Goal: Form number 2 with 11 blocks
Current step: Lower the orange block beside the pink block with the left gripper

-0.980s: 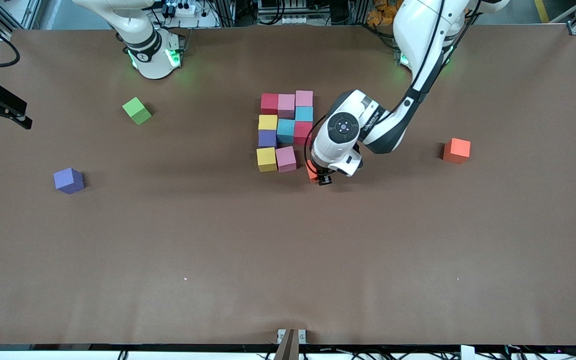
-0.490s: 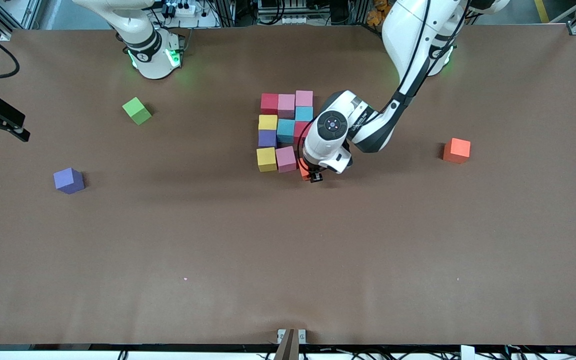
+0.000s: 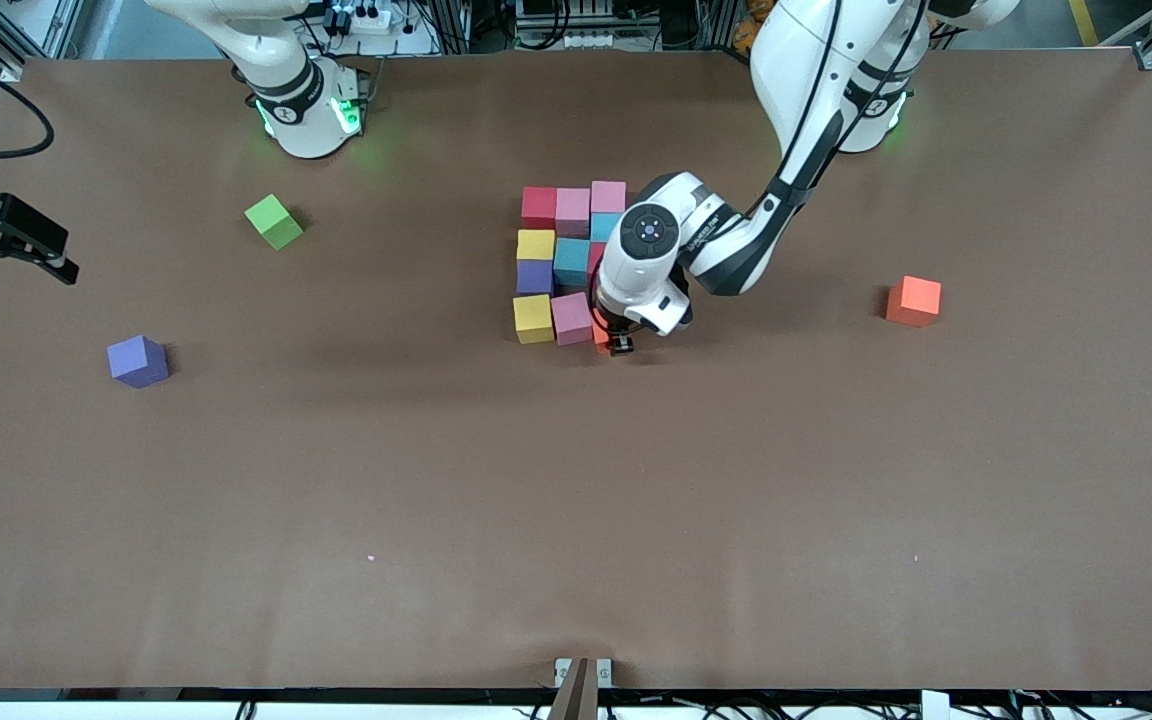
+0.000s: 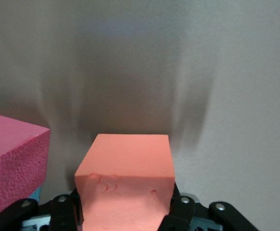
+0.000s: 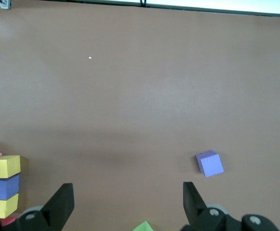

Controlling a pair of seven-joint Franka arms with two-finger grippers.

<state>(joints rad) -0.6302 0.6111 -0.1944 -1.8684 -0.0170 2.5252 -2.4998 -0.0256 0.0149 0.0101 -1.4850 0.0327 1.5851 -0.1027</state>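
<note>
Several blocks make the partly built number 2 [image 3: 572, 262] in the middle of the table. Its row nearest the front camera holds a yellow block [image 3: 533, 318] and a pink block [image 3: 572, 318]. My left gripper [image 3: 619, 343] is shut on an orange block [image 3: 601, 336], low and right beside that pink block. In the left wrist view the orange block [image 4: 125, 178] sits between the fingers, with the pink block [image 4: 12, 163] close by. My right gripper [image 3: 6, 238] waits open over the table edge at the right arm's end, holding nothing [image 5: 125, 204].
A second orange cube [image 3: 913, 301] lies toward the left arm's end. A purple cube [image 3: 137, 361] and a light green cube [image 3: 274, 221] lie toward the right arm's end. The purple cube [image 5: 209, 163] also shows in the right wrist view.
My left gripper has carried the orange block sideways toward the pink block, closing the gap. The right gripper has shifted slightly.
</note>
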